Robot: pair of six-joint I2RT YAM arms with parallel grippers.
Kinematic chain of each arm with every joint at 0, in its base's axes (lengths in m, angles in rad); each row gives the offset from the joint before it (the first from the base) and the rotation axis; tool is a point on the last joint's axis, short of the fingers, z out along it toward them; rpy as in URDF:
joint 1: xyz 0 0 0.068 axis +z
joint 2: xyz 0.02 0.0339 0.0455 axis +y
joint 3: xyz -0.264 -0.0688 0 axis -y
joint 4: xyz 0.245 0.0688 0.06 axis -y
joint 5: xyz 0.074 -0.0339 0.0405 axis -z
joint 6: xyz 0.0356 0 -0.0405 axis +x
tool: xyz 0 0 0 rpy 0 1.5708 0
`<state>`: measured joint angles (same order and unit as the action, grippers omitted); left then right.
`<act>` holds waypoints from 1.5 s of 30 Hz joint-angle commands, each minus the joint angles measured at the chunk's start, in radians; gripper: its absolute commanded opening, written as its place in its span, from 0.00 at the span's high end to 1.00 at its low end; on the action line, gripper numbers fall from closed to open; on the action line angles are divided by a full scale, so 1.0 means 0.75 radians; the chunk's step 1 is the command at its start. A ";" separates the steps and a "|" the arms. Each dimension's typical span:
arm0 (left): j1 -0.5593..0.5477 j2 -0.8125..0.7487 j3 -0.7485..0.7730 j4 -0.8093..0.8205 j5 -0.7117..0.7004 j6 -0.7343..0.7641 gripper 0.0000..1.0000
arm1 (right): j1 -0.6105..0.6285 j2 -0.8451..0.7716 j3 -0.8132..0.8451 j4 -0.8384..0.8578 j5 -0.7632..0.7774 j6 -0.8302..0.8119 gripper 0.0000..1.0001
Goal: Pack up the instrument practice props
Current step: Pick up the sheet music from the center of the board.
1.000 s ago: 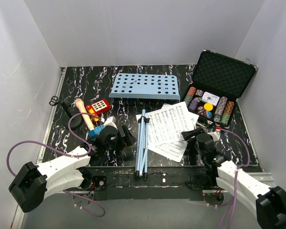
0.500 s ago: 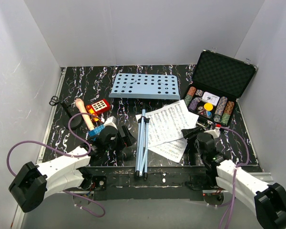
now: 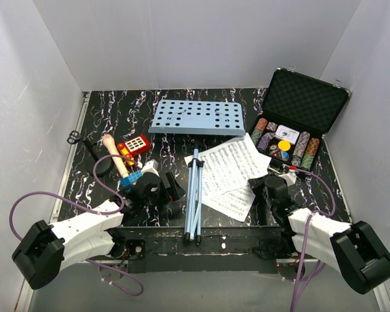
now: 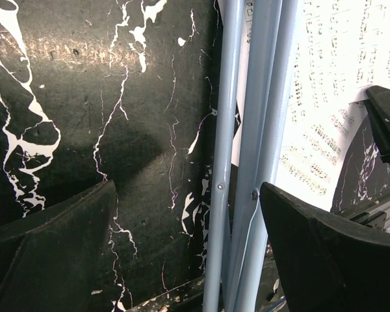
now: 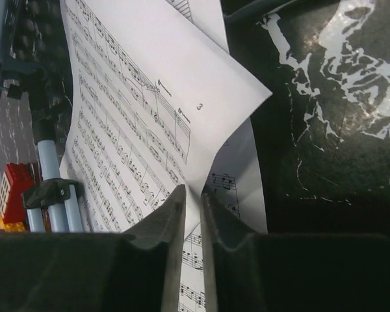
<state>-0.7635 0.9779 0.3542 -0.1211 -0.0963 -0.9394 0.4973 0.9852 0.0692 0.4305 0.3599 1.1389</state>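
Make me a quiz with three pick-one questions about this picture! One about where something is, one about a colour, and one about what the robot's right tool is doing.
1. Where is the open chip case?
A) back left
B) back right
C) front middle

2. What colour is the holey music stand?
A) red
B) light blue
C) green

3. What is the right tool doing?
A) spread wide with nothing in it
B) pinching a sheet-music page
C) gripping a toy

Answers:
1 B, in the top view it lies in the far right corner.
2 B, its plate with the holes is pale blue.
3 B, the right wrist view shows the page's edge squeezed in it.
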 commanded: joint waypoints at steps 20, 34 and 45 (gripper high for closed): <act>-0.011 -0.011 0.031 -0.008 -0.037 0.013 0.06 | -0.017 -0.364 0.648 -1.218 -0.163 -0.508 0.99; -0.078 -0.007 0.019 0.212 0.022 0.125 0.02 | -0.009 -0.326 0.648 -1.153 -0.324 -0.541 0.99; -0.418 0.412 0.335 0.194 -0.223 0.171 0.02 | 0.010 -0.199 0.658 -1.079 -0.357 -0.543 0.99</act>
<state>-1.0374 1.1984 0.5365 0.0433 -0.1658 -0.8040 0.4961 0.8295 0.5220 -0.4324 0.1135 0.7479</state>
